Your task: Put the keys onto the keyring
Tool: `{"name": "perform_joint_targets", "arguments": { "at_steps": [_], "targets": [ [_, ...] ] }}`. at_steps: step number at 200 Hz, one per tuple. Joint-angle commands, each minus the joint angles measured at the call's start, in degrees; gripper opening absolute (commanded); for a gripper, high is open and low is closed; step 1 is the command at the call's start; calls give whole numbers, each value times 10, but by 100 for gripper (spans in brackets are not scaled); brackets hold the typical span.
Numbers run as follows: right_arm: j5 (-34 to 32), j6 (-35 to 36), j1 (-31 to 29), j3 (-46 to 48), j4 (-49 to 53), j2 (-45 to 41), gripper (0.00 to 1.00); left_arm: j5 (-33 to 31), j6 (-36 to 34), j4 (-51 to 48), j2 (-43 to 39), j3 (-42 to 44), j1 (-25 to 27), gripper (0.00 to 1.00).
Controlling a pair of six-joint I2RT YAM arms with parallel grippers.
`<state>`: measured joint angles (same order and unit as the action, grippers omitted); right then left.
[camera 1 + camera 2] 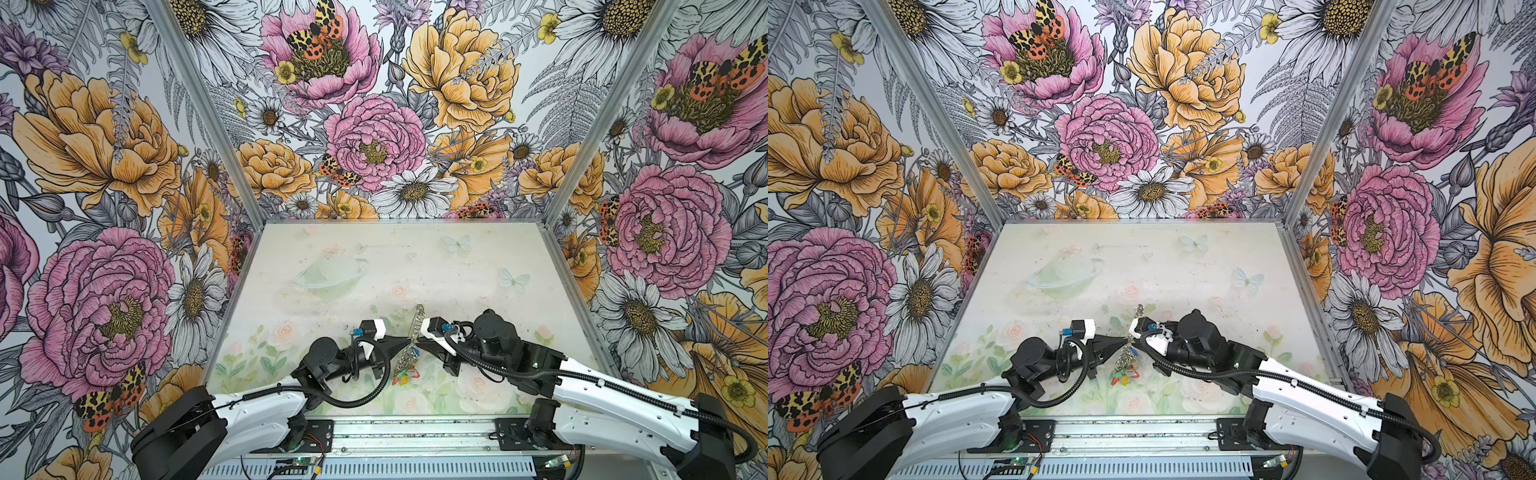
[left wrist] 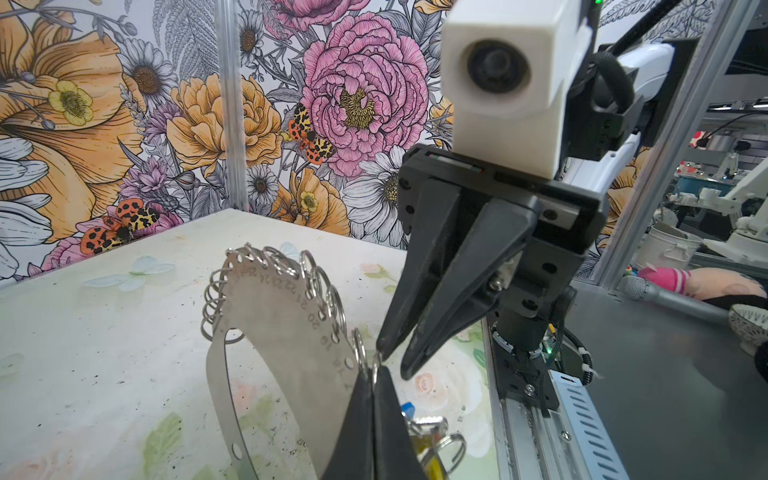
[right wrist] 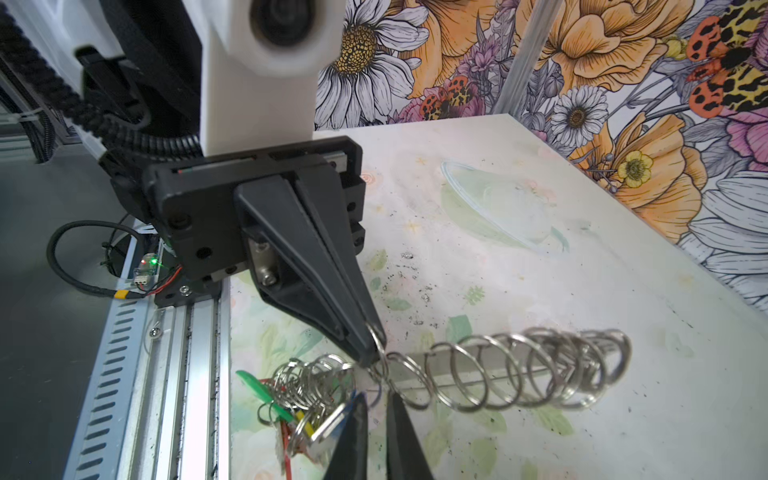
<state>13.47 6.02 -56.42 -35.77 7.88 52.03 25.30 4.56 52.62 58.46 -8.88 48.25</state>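
Note:
The keyring [image 2: 291, 324] is a flat grey metal oval band edged with small wire rings. It is held on edge well above the table and shows edge-on in both top views [image 1: 417, 322] [image 1: 1138, 312]. My left gripper [image 2: 374, 370] [image 3: 371, 353] is shut on a wire ring at the band's rim. My right gripper [image 3: 376, 401] [image 2: 395, 364] faces it tip to tip, its fingers a narrow gap apart with table showing between them. The keys, a blue tag [image 3: 347, 409] with a silvery key, lie against the outer side of one right finger; whether they hang from a ring is unclear.
A bunch of keys with green, red and yellow tags [image 3: 286, 405] [image 1: 405, 377] hangs from the band's near end, well above the table. The aluminium rail [image 3: 178, 374] runs along the table's front edge. Flowered walls close in three sides.

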Motion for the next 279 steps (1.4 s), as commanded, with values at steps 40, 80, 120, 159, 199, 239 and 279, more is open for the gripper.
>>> {"name": "perform_joint_targets", "arguments": {
  "at_steps": [40,80,120,159,199,239,279],
  "targets": [
    [15,0,2,-14,-1,20,15,71,-19,19,2,-20,3,0],
    [33,0,0,-17,-1,32,15,77,-19,20,3,-20,7,0],
    [54,-4,-2,-23,-9,44,14,84,-24,17,26,-30,13,0],
    [52,-3,-6,-25,-15,48,8,92,-26,16,54,-42,21,0],
    [30,-3,-6,-16,-14,29,0,86,-36,-4,54,-43,22,0],
    [13,-2,-5,-23,5,26,0,78,-68,-94,26,-54,22,16],
    [2,21,-6,-78,112,62,0,26,-154,-280,-52,-76,25,30]
  ]
}}
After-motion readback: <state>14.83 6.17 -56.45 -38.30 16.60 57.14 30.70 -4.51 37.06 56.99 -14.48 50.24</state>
